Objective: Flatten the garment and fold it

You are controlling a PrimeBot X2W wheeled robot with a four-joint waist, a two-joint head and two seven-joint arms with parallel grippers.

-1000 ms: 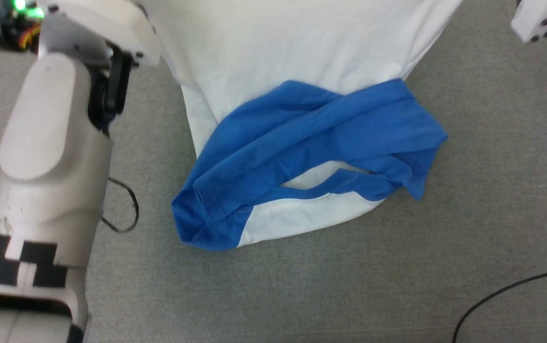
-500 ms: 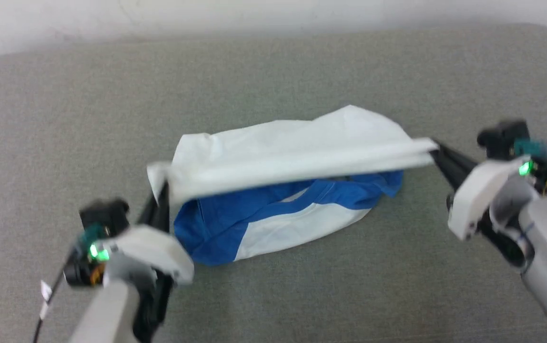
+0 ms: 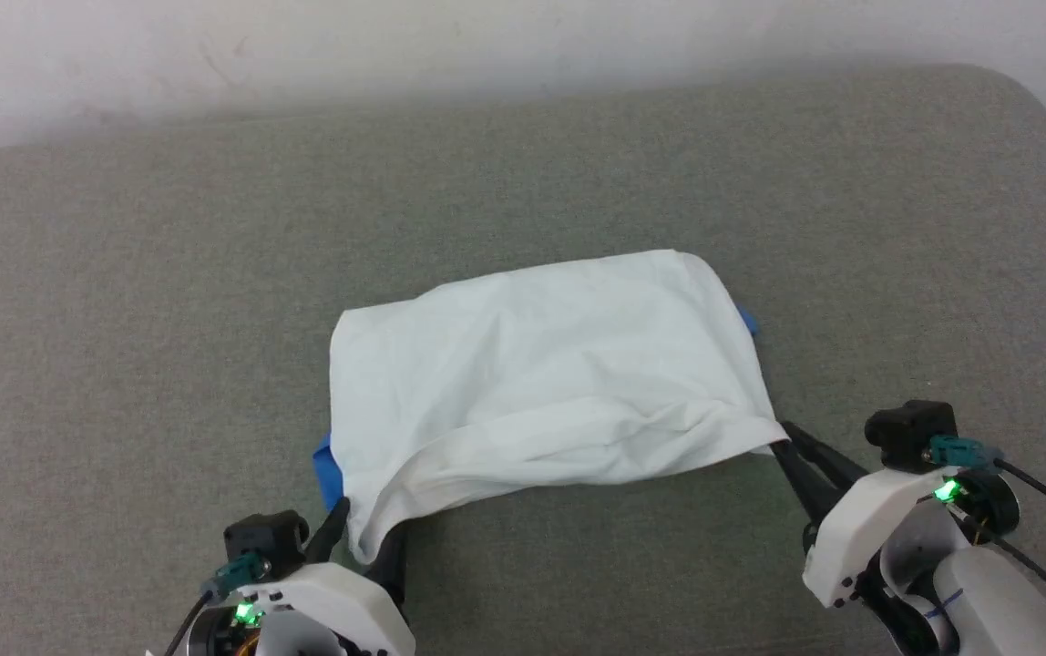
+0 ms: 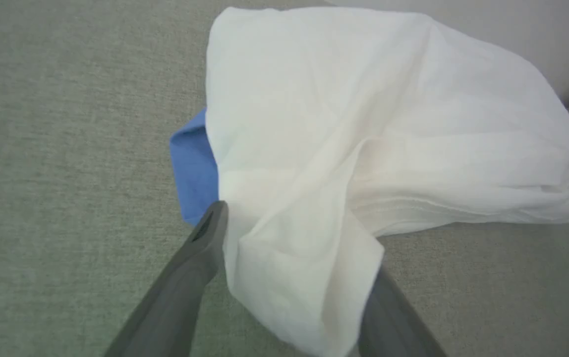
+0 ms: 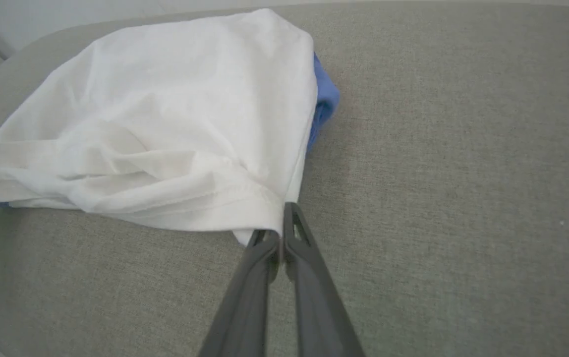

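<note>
One garment (image 3: 541, 383): folded, white over blue, ahead of both jaws.
Left jaws: spread, white corner between them.
Right jaws: pressed together, apparently pinching the hem corner.

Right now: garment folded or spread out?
Folded. The garment has its white body doubled over the blue part, which peeks out at both sides. Near hem bunched, not flat.

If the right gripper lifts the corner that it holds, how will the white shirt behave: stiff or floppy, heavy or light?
Probably floppy: the garment lies in soft wrinkles and drapes between the open fingers of the left gripper. Likely light, as the right gripper holds it by a thin hem corner. It may cling to the rough cushion.
</note>
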